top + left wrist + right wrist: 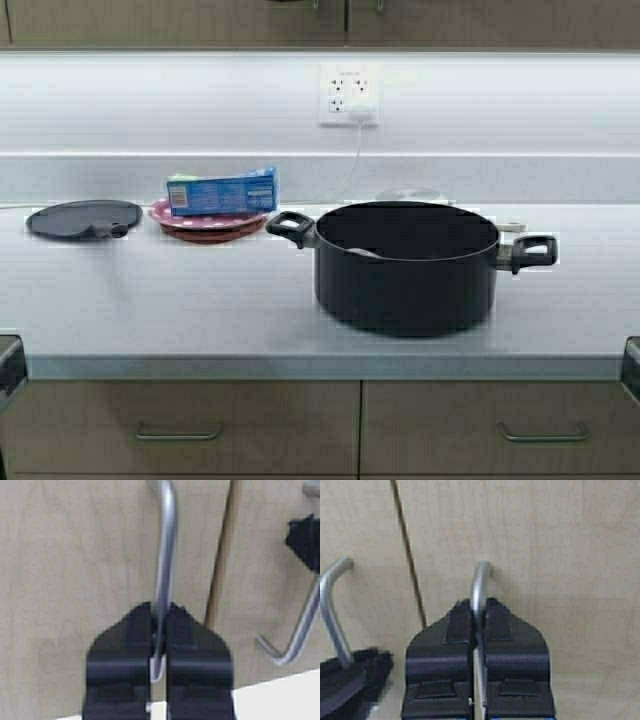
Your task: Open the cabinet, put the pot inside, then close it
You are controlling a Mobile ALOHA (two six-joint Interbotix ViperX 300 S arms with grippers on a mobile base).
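Note:
The black pot [405, 290] stands open-topped on the pale counter [200, 310], right of centre, with a loop handle on each side. Only the cabinet's [200, 20] lower edge shows along the top of the high view, and neither arm appears there. In the left wrist view my left gripper [159, 611] is shut on the left door's metal bar handle [167, 545]. In the right wrist view my right gripper [478, 605] is shut on the right door's handle [479, 580]. A thin dark seam [407, 555] runs between the two doors.
A flat dark lid [83, 218] lies at the counter's far left. Beside it red plates [205, 228] carry a blue packet [222, 192]. A wall outlet [348, 95] with a white cord sits behind the pot. Base cabinet drawers [178, 433] run below the counter.

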